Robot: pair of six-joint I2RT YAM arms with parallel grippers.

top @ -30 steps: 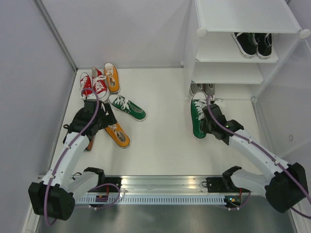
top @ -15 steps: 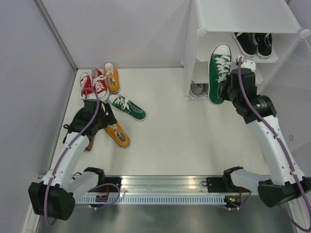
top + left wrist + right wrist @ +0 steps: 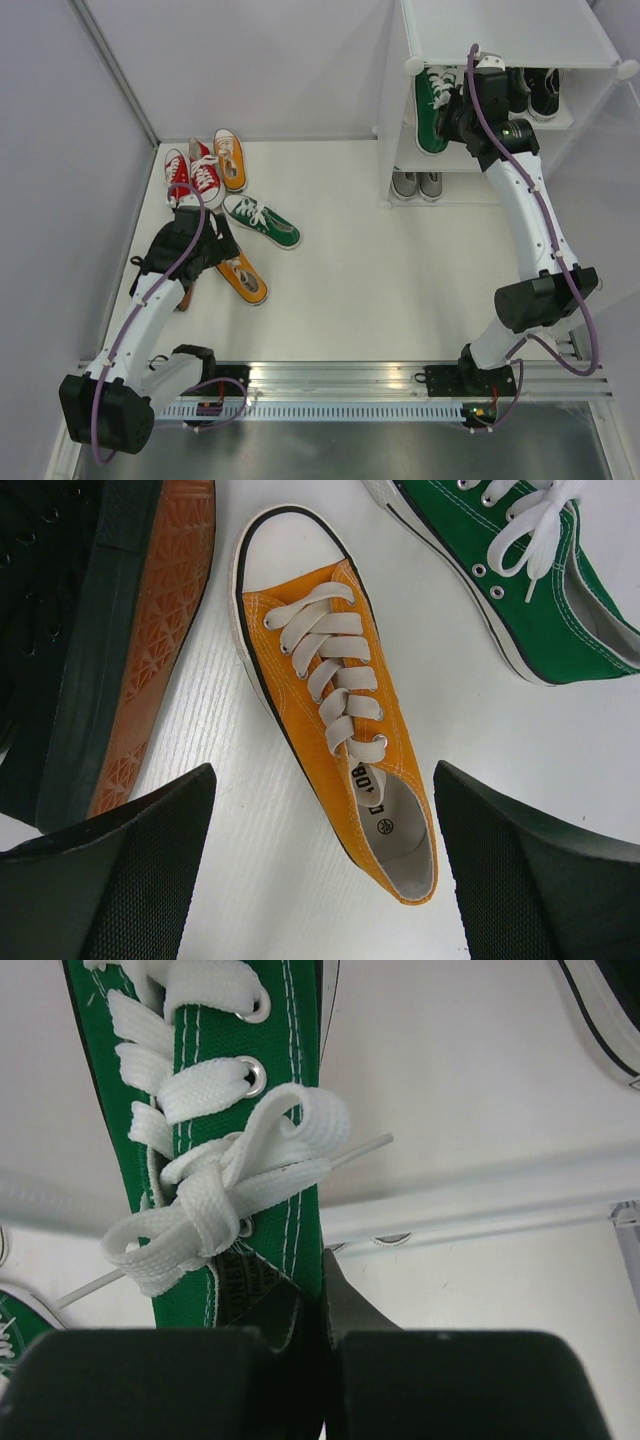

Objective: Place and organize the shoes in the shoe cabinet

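Cabinet: the tall white translucent plastic shoe cabinet [image 3: 505, 35] stands at your far right. Its tiers open toward the arms, so shoes can go in from the front.
Surface: the white table surface [image 3: 350, 270] carries the unsorted shoes, clustered on the left within the left arm's reach.
Right gripper: the right gripper [image 3: 322, 1295] is clenched on the green canvas sneaker [image 3: 250, 1050], pinching the side of the ankle collar beside the laces. You can judge that this grip leaves the sole free to land flat.
Held shoe, position: it sits at the front of an upper tier, just left of the black canvas pair [image 3: 527, 88]. You cannot tell whether its sole touches the shelf.
Left gripper: the left gripper [image 3: 330, 870] has its jaws spread wide and holds nothing. It hangs over the orange canvas sneaker [image 3: 335, 710], likely your next pick.
Already stored: the grey canvas pair [image 3: 417, 184] is on the bottom tier.
Loose: red canvas pair [image 3: 192, 172]; second orange sneaker [image 3: 230, 158]; second green sneaker [image 3: 262, 221]; black sneaker lying on its side [image 3: 120, 650].
Smallest: the white lace bow [image 3: 220, 1190] hangs loose, so watch that it does not snag the shelf edge.
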